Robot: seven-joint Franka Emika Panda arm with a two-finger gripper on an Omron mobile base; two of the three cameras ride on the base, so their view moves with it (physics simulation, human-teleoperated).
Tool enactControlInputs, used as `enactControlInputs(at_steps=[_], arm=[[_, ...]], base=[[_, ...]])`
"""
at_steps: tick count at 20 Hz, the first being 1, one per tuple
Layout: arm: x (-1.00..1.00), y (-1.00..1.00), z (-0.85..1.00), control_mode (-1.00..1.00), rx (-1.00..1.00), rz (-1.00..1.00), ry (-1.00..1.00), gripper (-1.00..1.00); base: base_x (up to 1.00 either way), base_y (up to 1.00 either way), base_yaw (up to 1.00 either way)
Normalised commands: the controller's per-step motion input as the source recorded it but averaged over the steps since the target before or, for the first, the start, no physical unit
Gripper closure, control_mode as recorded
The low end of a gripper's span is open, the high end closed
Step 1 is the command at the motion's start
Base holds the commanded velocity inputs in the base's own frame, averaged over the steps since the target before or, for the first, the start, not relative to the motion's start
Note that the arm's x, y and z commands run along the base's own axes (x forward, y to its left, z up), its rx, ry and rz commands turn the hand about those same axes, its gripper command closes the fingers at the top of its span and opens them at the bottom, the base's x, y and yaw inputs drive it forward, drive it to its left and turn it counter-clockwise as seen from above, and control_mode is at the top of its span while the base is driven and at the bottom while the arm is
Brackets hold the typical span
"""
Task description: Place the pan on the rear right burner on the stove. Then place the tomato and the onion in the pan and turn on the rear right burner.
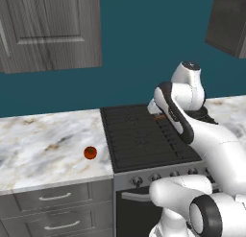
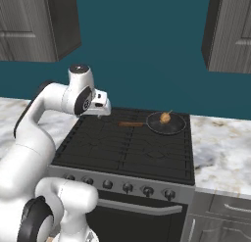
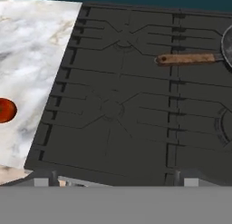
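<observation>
The black pan (image 2: 169, 126) sits on the rear right burner (image 2: 182, 136) of the stove (image 2: 122, 153), its brown wooden handle (image 2: 131, 124) pointing left. The tan onion (image 2: 165, 117) lies inside the pan. The red tomato (image 1: 90, 152) rests on the marble counter (image 1: 43, 145) left of the stove (image 1: 139, 140), and shows at the left edge of the hand view (image 3: 5, 110). My gripper (image 2: 99, 115) hovers above the stove's rear left part, open and with nothing in it. In the hand view its fingertips (image 3: 43, 177) stand wide apart over the grates (image 3: 113, 109), with the pan handle (image 3: 186, 59) at upper right.
A row of round knobs (image 2: 127, 187) runs along the stove's grey front above the oven handle. Marble counter (image 2: 220, 148) continues to the right of the stove. Grey wall cabinets (image 1: 48, 29) hang above, and drawers (image 1: 55, 197) sit under the left counter.
</observation>
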Motion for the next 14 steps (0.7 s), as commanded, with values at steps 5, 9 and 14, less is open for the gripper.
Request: enactControlInputs(at_steps=[5,9,14], arm=[[-0.16,0.67,0.0,-1.0,0.0,0.05,0.0,-1.0],[-0.1,0.68,0.0,-1.0,0.0,0.05,0.02,-1.0],[-0.05,0.66,0.0,-1.0,0.0,0.08,0.05,-1.0]], base=[[0.0,0.0,0.0],[0.0,0.0,0.0],[0.0,0.0,0.0]])
